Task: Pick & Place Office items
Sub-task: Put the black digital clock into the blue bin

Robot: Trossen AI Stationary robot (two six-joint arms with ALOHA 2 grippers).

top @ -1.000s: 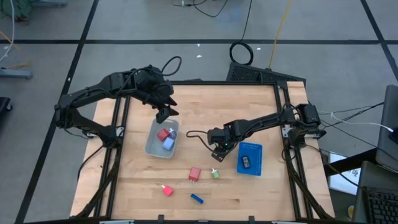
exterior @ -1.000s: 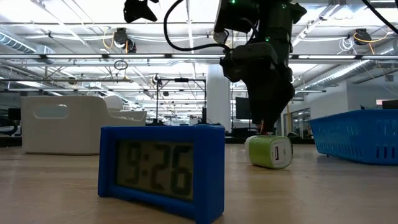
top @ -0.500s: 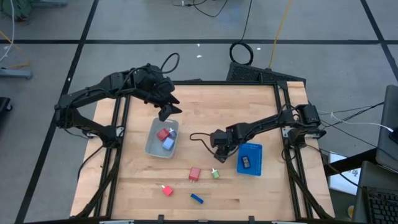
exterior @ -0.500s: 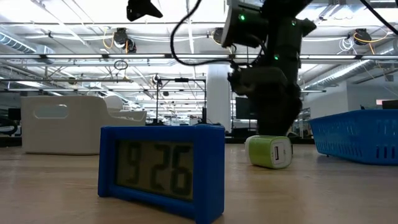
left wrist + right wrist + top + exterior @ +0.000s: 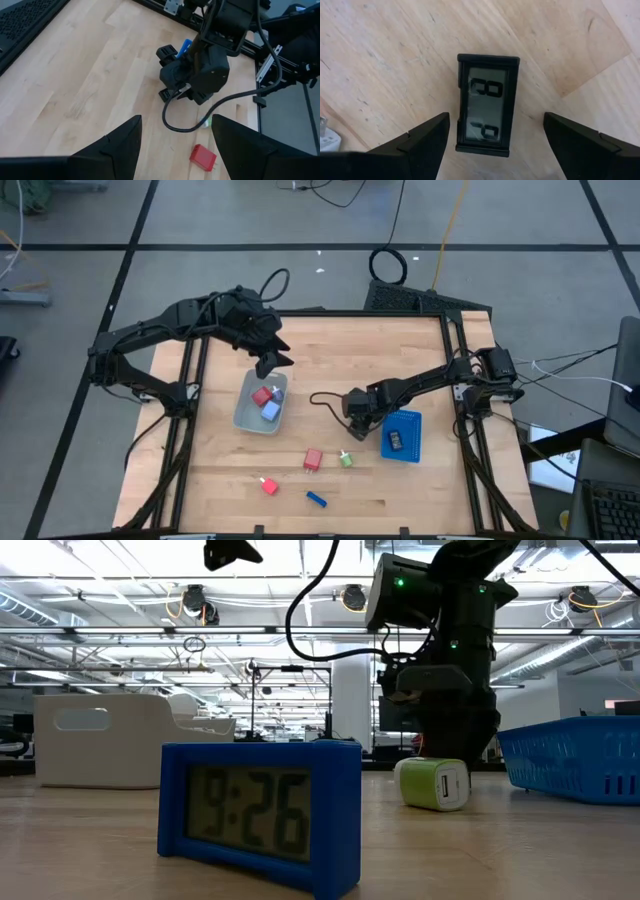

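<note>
We find the right gripper (image 5: 355, 418) low over the table, just beside the blue tray (image 5: 410, 420). Its fingers (image 5: 420, 142) stand apart, one on each side of a black clock (image 5: 488, 102) lying flat on the wood, with bare wood showing on both sides of it. The left gripper (image 5: 272, 362) hangs over the far edge of the grey tray (image 5: 243, 415), fingers apart and holding nothing. A red block (image 5: 313, 459) and a green charger (image 5: 346, 459) lie near each other, with open wood around them.
</note>
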